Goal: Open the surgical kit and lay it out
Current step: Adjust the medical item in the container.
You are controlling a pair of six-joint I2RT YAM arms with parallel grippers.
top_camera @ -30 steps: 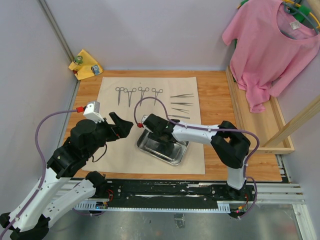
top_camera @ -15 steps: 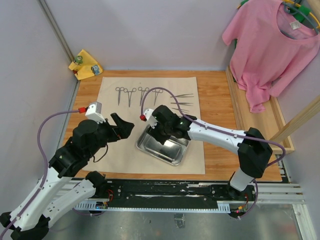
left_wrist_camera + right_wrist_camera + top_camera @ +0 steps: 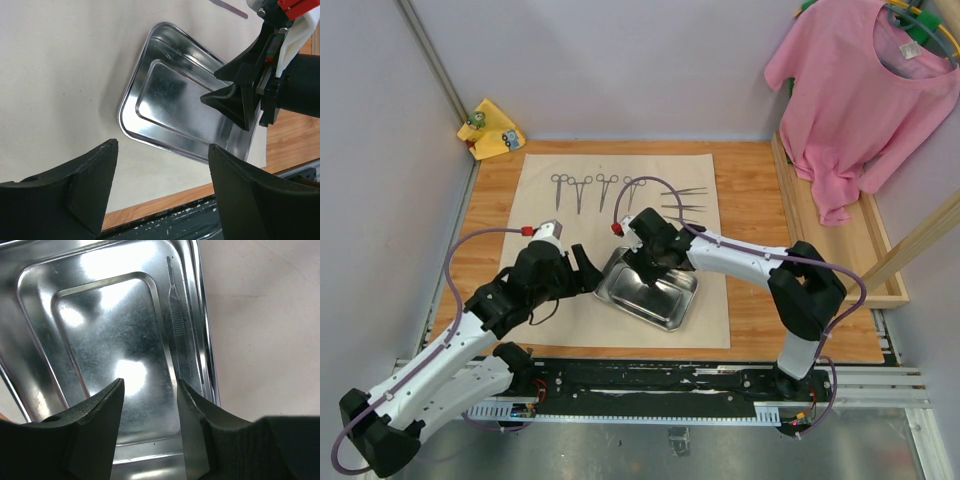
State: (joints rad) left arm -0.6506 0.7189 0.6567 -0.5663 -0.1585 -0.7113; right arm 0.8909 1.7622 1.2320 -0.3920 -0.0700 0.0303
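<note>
Centre frame, steel tray point(image 3: 660, 303) holds one slim instrument point(image 3: 178, 325) along its rim; right tool point(image 3: 150, 385) half-open above, left tool point(image 3: 162, 147) wide open beside, both empty.

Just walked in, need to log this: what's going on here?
Two robot arms are laying out a surgical kit. The beige cloth wrap is spread, with four forceps and several tweezers lined up along its far part. The right claw hovers open over the steel tray, above one slim instrument lying along its side wall. The left claw, also open, hangs beside the tray.
</note>
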